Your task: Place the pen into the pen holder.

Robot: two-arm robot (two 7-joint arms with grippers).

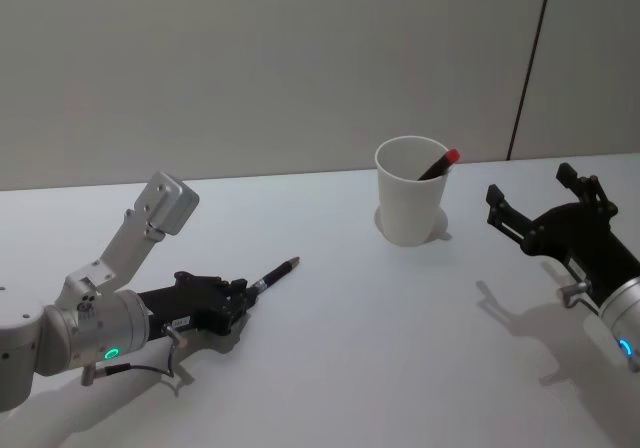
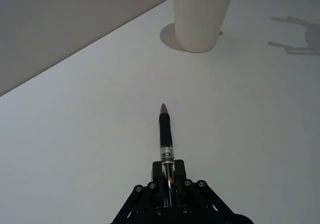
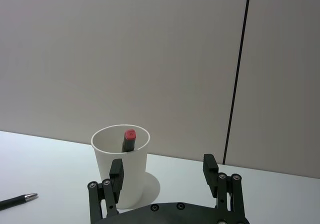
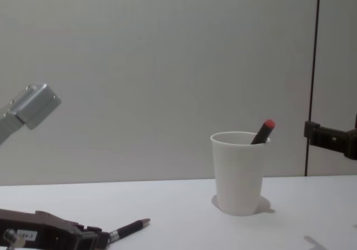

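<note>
Jaws clamped on the pen point(image 1: 277, 273), left gripper point(image 1: 243, 295) well left of the pen holder point(image 1: 410, 208); right gripper point(image 1: 530, 190) right of it, jaws apart.
Held by its tail, the pen could swing and clip the holder's rim, toppling it.

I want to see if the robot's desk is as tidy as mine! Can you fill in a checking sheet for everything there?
Surface: white table, looks clean.
Job's things: black pen low over the table, tip pointing toward the cup; cup upright, farther back.
Clutter: a red-capped pen leaning inside the cup.
Grippers: left gripper shut on the pen; right gripper open, raised to the right of the cup, holding nothing.
Cables: thin black cable by the left wrist.
Surroundings: grey wall with a dark upright seam.
</note>
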